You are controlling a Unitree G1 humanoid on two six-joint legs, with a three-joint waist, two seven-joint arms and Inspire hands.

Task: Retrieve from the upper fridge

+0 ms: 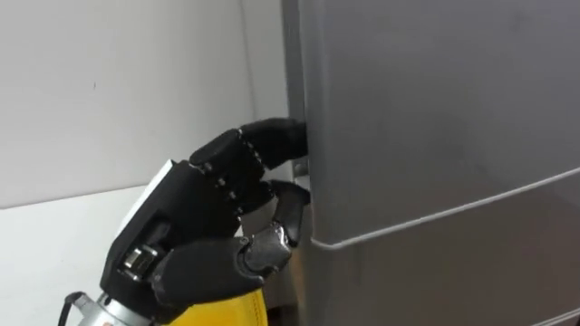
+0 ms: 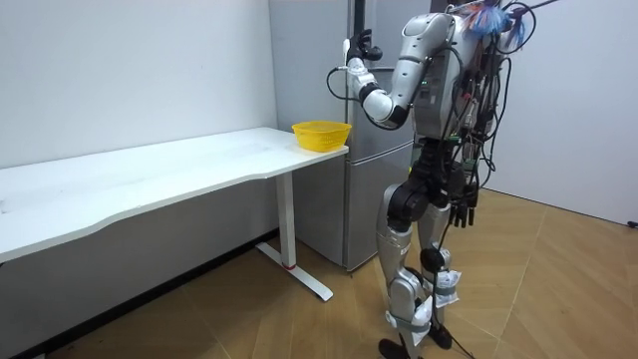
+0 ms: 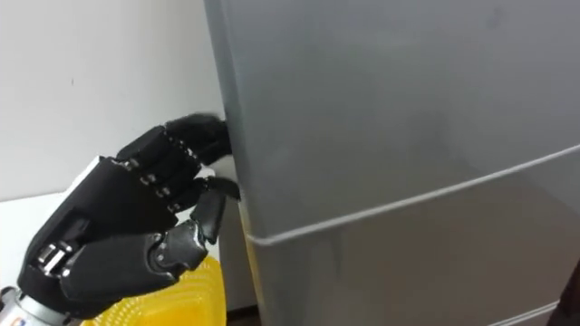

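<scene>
The grey fridge's upper door (image 1: 435,109) is slightly ajar, and a seam separates it from the lower door (image 1: 453,267). My left hand (image 1: 208,208) is raised at the upper door's left edge, just above that seam. Its fingers curl round the edge, with their tips hidden in the gap beside the door. In the room view I stand upright facing the fridge (image 2: 379,25), left arm lifted to it (image 2: 361,48). My right hand (image 2: 464,209) hangs by my hip with its fingers relaxed. The fridge's inside is hidden.
A yellow basket (image 2: 321,134) sits on the corner of the long white table (image 2: 150,175) beside the fridge, right under my left hand (image 1: 222,310). A white wall runs behind the table. Wooden floor lies open behind me.
</scene>
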